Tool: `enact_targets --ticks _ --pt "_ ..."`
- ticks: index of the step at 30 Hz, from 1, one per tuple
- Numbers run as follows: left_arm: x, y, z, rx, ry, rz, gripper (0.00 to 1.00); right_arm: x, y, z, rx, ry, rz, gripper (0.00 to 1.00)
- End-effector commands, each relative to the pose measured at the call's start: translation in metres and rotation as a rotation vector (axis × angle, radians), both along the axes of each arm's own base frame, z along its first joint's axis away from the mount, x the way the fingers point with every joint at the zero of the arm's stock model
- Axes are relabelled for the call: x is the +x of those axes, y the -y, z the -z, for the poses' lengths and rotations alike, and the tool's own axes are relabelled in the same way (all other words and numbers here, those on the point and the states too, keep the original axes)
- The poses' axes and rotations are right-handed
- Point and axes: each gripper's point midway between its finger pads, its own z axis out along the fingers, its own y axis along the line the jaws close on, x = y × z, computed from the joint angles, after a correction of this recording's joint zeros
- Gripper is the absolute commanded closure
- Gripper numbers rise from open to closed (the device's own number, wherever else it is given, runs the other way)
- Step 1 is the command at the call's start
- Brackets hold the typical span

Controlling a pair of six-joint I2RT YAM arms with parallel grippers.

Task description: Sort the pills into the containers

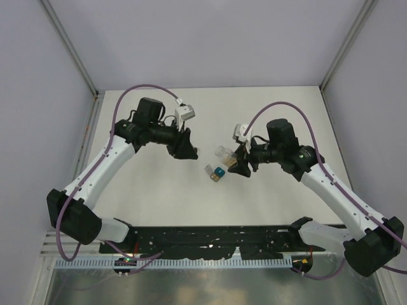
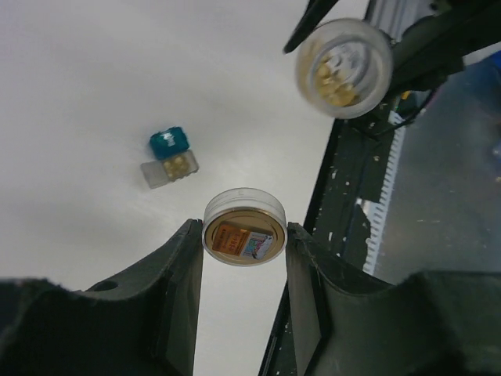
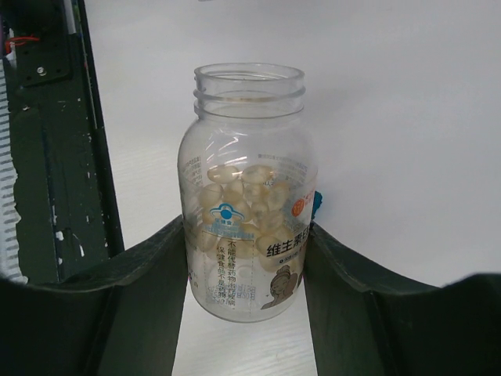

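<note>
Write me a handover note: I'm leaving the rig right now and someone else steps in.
Left tool: shut on the bottle cap.
Right tool: shut on the open pill bottle, softgels inside.
Teal box and grey box: side by side on the table.
Done: bottle uncapped; a few yellow pills in the grey box.
Left: sort the rest; teal box's contents unclear.

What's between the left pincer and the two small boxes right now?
Only bare table. The left wrist view shows the left pincer gripping a cap, with nothing lying from there to the boxes.
</note>
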Motion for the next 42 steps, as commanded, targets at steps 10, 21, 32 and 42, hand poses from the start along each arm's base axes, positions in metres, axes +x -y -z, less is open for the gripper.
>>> enact_targets --ticks 10,21,32,42 --pt "-0.06 0.024 -0.089 -0.363 -0.044 0.303 0.89 -0.033 -0.038 -0.036 -0.019 0.063 -0.253 0.94" --pt "-0.055 0.025 -0.085 -0.34 -0.034 0.273 0.89 -0.039 -0.05 -0.04 -0.035 0.066 -0.293 0.94" --pt "-0.062 0.025 -0.078 -0.297 -0.014 0.285 0.89 -0.035 -0.05 -0.038 -0.054 0.064 -0.275 0.94" --pt "-0.063 0.021 -0.074 -0.269 0.009 0.28 0.89 -0.03 -0.049 -0.034 -0.074 0.064 -0.256 0.94"
